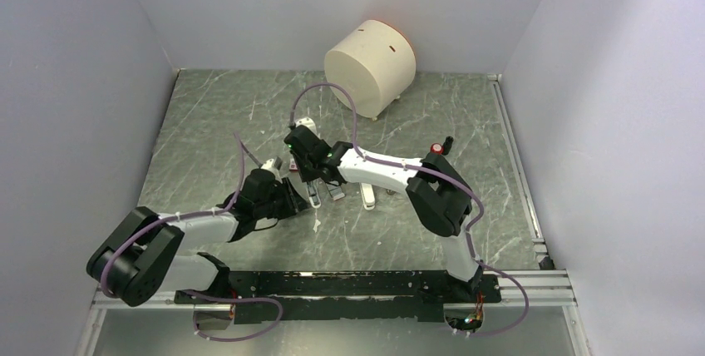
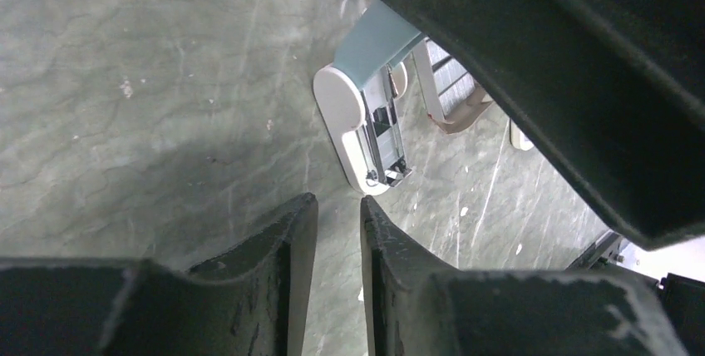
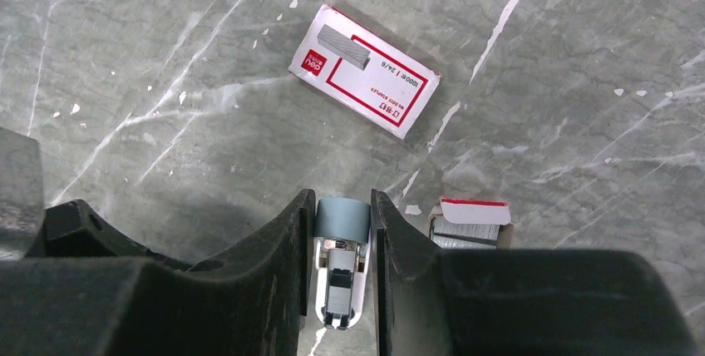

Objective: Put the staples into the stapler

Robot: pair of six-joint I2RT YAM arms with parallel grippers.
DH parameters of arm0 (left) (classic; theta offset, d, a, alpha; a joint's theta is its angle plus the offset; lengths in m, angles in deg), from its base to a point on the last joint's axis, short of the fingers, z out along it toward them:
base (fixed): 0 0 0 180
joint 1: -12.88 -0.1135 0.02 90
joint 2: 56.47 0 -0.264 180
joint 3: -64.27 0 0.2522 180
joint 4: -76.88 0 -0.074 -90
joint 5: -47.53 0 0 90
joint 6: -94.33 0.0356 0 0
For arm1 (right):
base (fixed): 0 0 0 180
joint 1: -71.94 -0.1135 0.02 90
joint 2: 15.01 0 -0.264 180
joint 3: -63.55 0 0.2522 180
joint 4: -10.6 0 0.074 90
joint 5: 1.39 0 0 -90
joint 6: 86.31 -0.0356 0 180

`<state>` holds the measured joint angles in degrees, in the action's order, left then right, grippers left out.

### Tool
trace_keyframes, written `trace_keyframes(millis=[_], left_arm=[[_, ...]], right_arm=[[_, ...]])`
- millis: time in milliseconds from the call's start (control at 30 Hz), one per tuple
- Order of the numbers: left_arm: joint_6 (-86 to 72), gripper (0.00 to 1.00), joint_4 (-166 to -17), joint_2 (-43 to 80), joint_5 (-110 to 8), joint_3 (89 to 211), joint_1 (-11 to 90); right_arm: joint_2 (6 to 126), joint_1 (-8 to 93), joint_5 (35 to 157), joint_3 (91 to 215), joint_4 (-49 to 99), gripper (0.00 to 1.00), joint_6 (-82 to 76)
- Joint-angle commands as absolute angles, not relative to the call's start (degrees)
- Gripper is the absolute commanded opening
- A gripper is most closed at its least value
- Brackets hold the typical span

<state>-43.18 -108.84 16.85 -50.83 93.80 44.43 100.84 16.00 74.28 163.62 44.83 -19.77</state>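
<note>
The stapler (image 3: 340, 281) lies open on the table, with a white base, a metal channel and a blue-grey lid (image 3: 341, 220) raised. My right gripper (image 3: 342, 200) is shut on that lid, one finger on each side; in the top view it (image 1: 313, 183) stands over the stapler (image 1: 315, 198). Dark-grey staples (image 3: 462, 235) sit in a small open box right of the stapler. My left gripper (image 2: 339, 203) is empty, its fingers a narrow gap apart, just short of the stapler's front end (image 2: 366, 135). It sits left of the stapler in the top view (image 1: 291, 198).
A closed red-and-white staple box (image 3: 364, 81) lies farther back. The open box (image 1: 335, 192) and a small white object (image 1: 368, 198) lie right of the stapler. A big cream cylinder (image 1: 370, 65) stands at the back. Grey walls enclose the table.
</note>
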Motion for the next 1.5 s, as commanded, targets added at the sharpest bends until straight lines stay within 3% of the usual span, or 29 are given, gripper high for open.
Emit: trace_keyframes(millis=[0, 567, 967, 1467], left_arm=[[-41.73, 0.31, -113.08, 19.24, -55.13, 93.61, 43.83], [-48.65, 0.24, -115.53, 26.36, -56.81, 92.42, 40.90], [-46.25, 0.11, -106.54, 28.03, -54.33, 96.52, 40.48], [-45.69, 0.07, -103.77, 28.87, -52.05, 97.30, 40.48]], right_arm=[[98.65, 16.15, 74.43, 162.58, 44.74, 0.18, -20.40], [97.23, 16.13, 75.79, 160.13, 42.83, 0.18, -20.70], [95.77, 15.50, 77.57, 158.76, 42.03, 0.17, -20.82], [91.66, 13.13, 76.93, 155.44, 48.19, 0.18, -24.20]])
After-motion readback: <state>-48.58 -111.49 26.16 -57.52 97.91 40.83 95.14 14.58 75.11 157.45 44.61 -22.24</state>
